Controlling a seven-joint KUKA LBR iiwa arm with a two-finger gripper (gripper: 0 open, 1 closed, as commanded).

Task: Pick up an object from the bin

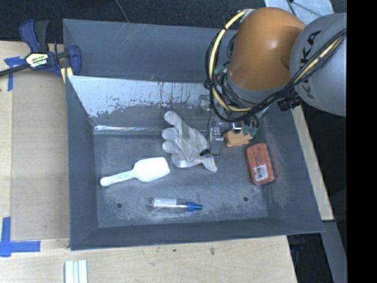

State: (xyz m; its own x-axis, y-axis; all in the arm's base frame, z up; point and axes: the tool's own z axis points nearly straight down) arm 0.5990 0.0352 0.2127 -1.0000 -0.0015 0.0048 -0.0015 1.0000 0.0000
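Orange domed cover (pixel 264 47), silver-grey arm (pixel 325 69), dark lettering (pixel 311 47), looped yellow and black cables (pixel 219 47)

The orange cover (pixel 262 46) hides the bin's (pixel 79 158) far corner (right side).

I view the scene through one camera, set above the grey bin (pixel 79 158) and angled slightly sideways; the arm (pixel 265 46) enters frame right.

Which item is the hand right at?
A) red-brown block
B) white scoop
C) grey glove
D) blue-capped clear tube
C: the hand sits at the right edge of the grey glove, while the white scoop, the blue-capped clear tube and the red-brown block each lie apart from it.
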